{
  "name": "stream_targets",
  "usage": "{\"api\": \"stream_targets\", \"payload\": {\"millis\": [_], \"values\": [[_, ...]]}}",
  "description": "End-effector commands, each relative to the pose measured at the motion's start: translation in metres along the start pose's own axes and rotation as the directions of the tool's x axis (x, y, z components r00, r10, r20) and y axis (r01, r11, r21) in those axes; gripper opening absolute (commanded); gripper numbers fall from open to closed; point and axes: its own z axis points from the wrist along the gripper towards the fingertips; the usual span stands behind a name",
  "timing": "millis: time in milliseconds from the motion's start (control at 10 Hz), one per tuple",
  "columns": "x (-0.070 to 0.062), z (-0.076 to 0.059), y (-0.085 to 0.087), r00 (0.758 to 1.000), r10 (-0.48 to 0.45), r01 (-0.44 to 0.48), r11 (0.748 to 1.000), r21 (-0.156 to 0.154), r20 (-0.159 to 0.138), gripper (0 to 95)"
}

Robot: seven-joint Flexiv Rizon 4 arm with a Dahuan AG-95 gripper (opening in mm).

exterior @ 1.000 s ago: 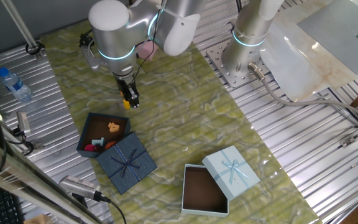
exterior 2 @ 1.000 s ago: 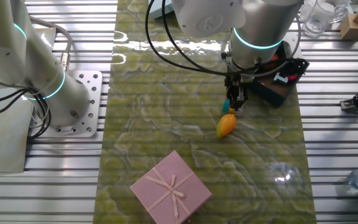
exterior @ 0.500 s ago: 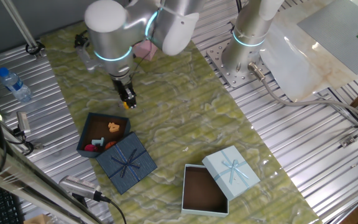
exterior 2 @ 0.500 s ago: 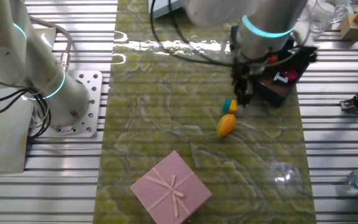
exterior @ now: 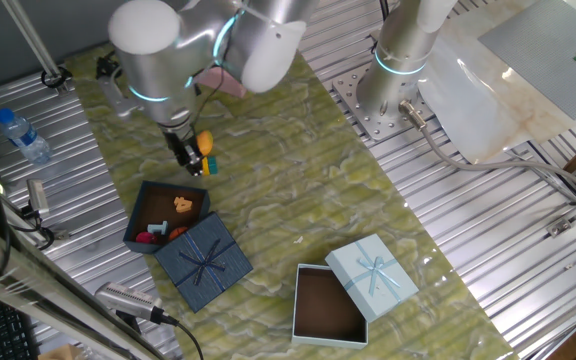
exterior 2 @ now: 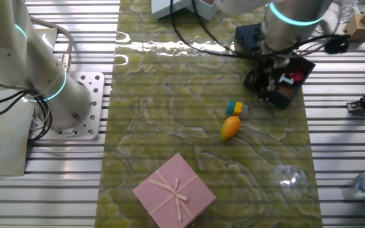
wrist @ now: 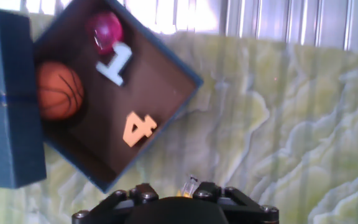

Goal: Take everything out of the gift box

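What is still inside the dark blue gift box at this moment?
Inside the gift box lie an orange number 4, a pale number 1, a small basketball and a pink ball. The lid covers one side, so anything beneath it is hidden.

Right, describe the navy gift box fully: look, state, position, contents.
The gift box is square, dark navy outside and dark inside, looking like card. It sits open on the green mat, its matching lid with a thin ribbon bow overlapping one corner. In the hand view it holds an orange numeral 4, a pale numeral 1, a small basketball and a magenta ball. The gripper hovers just beyond its far edge without touching.
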Motion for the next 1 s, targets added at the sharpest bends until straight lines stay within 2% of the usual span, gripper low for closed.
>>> {"api": "stream_targets", "payload": {"millis": [100,300,500,700,1000], "values": [[-0.01,-0.006,0.003,1.0,0.009,-0.009,1.0,0.001,-0.003,38.0],[-0.017,-0.008,0.007,1.0,0.014,-0.014,1.0,-0.001,-0.002,38.0],[-0.03,-0.003,0.02,0.999,0.032,-0.032,0.999,-0.002,0.015,38.0],[-0.04,-0.004,0.03,0.999,0.046,-0.046,0.999,-0.005,0.014,38.0],[-0.05,0.005,0.045,0.997,0.076,-0.076,0.997,-0.001,0.025,38.0]]}}
